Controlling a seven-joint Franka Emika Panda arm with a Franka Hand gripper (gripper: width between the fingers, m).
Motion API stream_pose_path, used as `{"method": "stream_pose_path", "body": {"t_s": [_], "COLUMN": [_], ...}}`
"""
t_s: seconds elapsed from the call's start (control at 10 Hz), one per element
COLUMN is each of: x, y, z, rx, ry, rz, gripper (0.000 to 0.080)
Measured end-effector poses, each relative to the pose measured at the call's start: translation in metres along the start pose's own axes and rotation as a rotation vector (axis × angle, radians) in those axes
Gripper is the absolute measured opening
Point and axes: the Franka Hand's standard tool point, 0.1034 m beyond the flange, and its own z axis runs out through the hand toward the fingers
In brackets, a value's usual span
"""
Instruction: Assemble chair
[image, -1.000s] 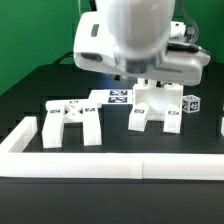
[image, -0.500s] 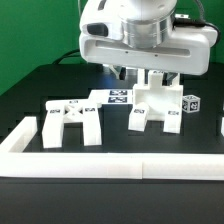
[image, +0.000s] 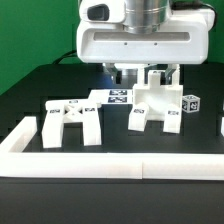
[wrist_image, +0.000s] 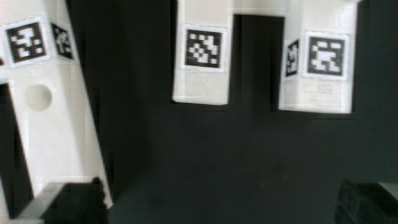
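Status from the exterior view, left to right: white border wall (image: 25, 135) runs along the near edge of the black table (image: 45, 90) and turns a corner at the exterior view's left. Just inside that corner we see a cross-braced frame (image: 72, 118) of the chair lying flat on the table, with tags on its top face. Next over, the marker board (image: 115, 97) lies flat between that frame and a second, legged part (image: 158, 108), which stands upright. The hand (image: 145, 74) hangs over the table above the back of the marker board and the legged part, under the arm's wide white body (image: 140, 40). We can't tell from this view whether it touches the part. A small tagged block (image: 191, 103) sits just to the exterior view's right of the legged part, apart from it. A white sliver (image: 221, 125) is cut off at the picture's edge, so we can't identify it. In the wrist view the fingertips (wrist_image: 75, 205) are spread wide with only bare table between them and nothing pinched. Three white bars (wrist_image: 205, 55) with square tags lie beyond the fingers.
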Motion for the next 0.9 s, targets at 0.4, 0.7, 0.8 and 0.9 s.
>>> {"method": "stream_pose_path", "body": {"t_s": [0.4,0.7,0.8,0.9], "x": [-0.001,0.006,-0.001,-0.007], "y": [0.018,0.023,0.029,0.037], "z": [0.010,0.011,0.017,0.023], "rx": [-0.003,-0.018,-0.023,-0.026], "ry": [0.035,0.108,0.121,0.116], "rz": [-0.081,-0.101,-0.129,-0.152], "gripper": [0.0649,0.0649,0.0649,0.0649]}}
